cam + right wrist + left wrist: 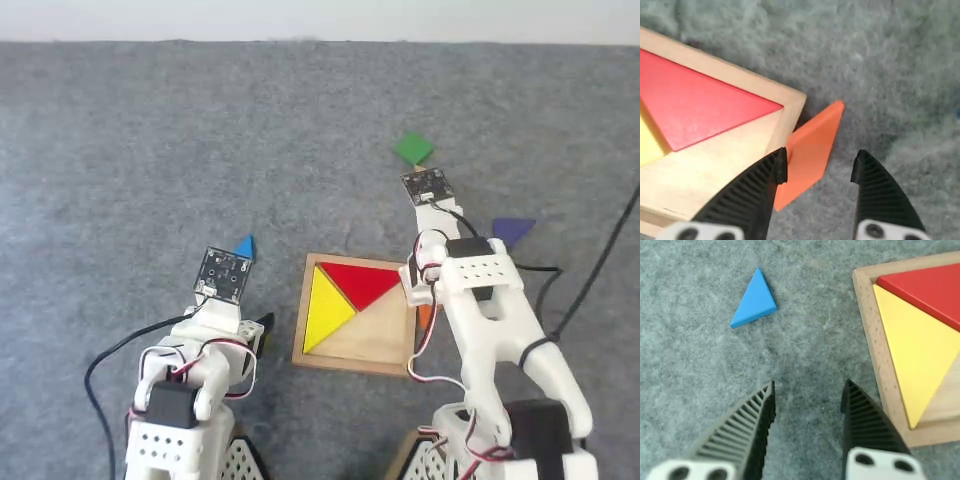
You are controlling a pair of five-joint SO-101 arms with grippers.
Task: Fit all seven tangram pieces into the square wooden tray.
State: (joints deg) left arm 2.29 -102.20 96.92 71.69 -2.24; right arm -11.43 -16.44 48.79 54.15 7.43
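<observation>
Left hand (pixel 809 386) hangs low over the grey felt surface (pixel 150 130). Its fingers are spread wide with nothing between them but bare felt.

Blue triangle (pixel 755 300) lies flat on the felt ahead of that hand, apart from the fingertips. In the high view the blue triangle (pixel 245 246) is left of the tray and clear of its rim.

Tray (pixel 300 310) sits mid-surface between the two arms. From the left wrist I see its near wall (pixel 866 315) just beside the hand.

Two pieces are seated inside. Yellow triangle (pixel 325 305) fills the left part. Red triangle (pixel 362 280) fills the top, and the two meet along a slanted edge. The lower right of the tray is bare wood.

Orange parallelogram (pixel 812 145) lies outside the tray, hard against its right outer wall near the corner. I cannot tell whether it lies flat or leans.

Right hand (pixel 821 155) is over the orange piece, fingers apart. One fingertip is at the piece's tray-side edge, the other out over felt. Nothing is gripped.

Green square (pixel 413 149) lies farther out, beyond the right arm's wrist. Purple piece (pixel 513 230) lies on the felt to the right of that arm.
</observation>
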